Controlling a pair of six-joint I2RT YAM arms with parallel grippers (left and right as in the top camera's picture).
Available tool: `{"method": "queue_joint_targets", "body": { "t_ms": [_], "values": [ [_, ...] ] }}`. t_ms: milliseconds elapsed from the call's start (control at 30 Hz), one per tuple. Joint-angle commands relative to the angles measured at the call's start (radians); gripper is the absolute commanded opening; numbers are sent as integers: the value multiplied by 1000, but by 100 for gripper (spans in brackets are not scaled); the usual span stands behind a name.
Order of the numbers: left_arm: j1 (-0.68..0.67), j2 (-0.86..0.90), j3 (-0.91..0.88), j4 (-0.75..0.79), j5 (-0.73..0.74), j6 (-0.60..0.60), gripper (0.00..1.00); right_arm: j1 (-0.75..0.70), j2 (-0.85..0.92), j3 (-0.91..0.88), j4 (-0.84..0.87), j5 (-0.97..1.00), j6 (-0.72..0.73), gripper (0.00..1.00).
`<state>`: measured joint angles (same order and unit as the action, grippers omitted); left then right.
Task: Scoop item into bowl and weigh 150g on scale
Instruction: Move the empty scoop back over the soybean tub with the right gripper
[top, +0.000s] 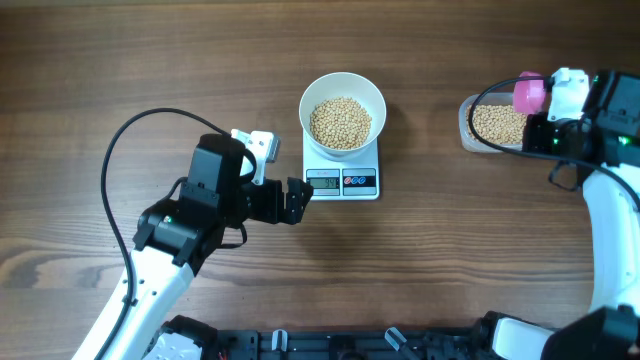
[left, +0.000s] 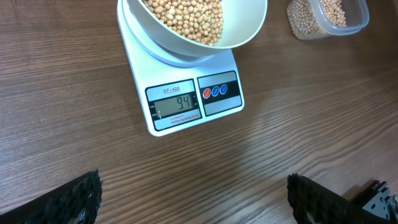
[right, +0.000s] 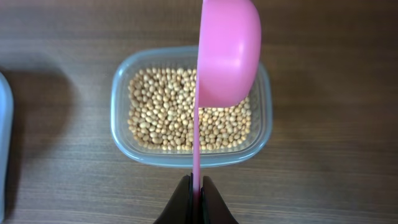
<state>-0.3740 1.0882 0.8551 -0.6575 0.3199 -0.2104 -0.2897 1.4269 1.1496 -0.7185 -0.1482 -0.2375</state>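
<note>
Two hands are in view, well apart. The left hand (top: 297, 200) is released, its dark fingers (left: 78, 198) spread wide with only bare bench (top: 100, 80) between them. Just ahead of its fingertips lies the front edge of the scale (left: 186, 106), close to the hand but not touching it in the wrist view. The display (left: 177, 103) sits on that near edge and shows digits that look like 94, with the button panel (left: 217, 92) beside it. Farther ahead, the bowl (left: 249, 31) stands on the scale's platform, and the platform's near edge shows in front of it. A heap of beans (left: 186, 18) fills the bowl's middle and lies below the rim. Open wood runs along both sides of the scale.

The right hand (right: 196, 200) is clenched on the thin handle of a pink scoop (right: 227, 50), with its jaws pressed together around the handle. Straight out from the fingertips, the near wall of a clear tub (right: 121, 124) comes first, then the beans in the tub (right: 161, 112), spread in a layer across its floor. The scoop's cup hangs over the tub's far rim, off to one side of the middle. Whether the scoop carries anything cannot be told. From overhead, a broad strip of bare bench separates the tub from the scale, and the tub's outer edge is near the right arm.
</note>
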Motion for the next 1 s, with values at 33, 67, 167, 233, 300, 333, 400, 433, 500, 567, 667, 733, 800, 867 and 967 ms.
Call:
{"method": "queue_joint_targets", "body": {
  "t_ms": [33, 67, 167, 233, 300, 333, 400, 433, 500, 567, 667, 733, 800, 867, 967],
  "values": [
    [-4, 0, -4, 3, 4, 16, 100, -2, 70, 0, -3, -31, 5, 4],
    [-4, 0, -4, 3, 4, 16, 100, -2, 78, 0, -4, -34, 5, 4],
    [-4, 0, -4, 3, 4, 16, 100, -2, 93, 0, -4, -1, 2, 4],
    [-4, 0, -4, 3, 4, 16, 100, -2, 98, 0, -5, 62, 2, 4],
    [-4, 0, -4, 3, 4, 16, 100, 0, 112, 0, 3, 95, 1, 4],
    [-4, 0, -4, 3, 4, 16, 100, 6, 122, 0, 2, 120, -1, 4],
    [-4, 0, -4, 3, 4, 16, 100, 30, 137, -6, 3, 168, -2, 4],
    [-4, 0, -4, 3, 4, 16, 100, 39, 142, -10, 5, 181, -2, 4],
    [-4, 0, -4, 3, 4, 16, 100, 76, 152, -19, 9, 241, 3, 4],
    [-4, 0, -4, 3, 4, 16, 100, 108, 153, -27, 19, 299, 3, 4],
    [-4, 0, -4, 3, 4, 16, 100, 154, 153, -43, 39, 343, 3, 4],
    [-4, 0, -4, 3, 4, 16, 100, 177, 154, -57, 48, 357, 6, 4],
    [-4, 0, -4, 3, 4, 16, 100, 188, 154, -72, 48, 357, 16, 4],
    [-4, 0, -4, 3, 4, 16, 100, 192, 154, -80, 36, 324, 39, 4],
    [-4, 0, -4, 3, 4, 16, 100, 192, 154, -80, 17, 230, 37, 4]
  ]
}}
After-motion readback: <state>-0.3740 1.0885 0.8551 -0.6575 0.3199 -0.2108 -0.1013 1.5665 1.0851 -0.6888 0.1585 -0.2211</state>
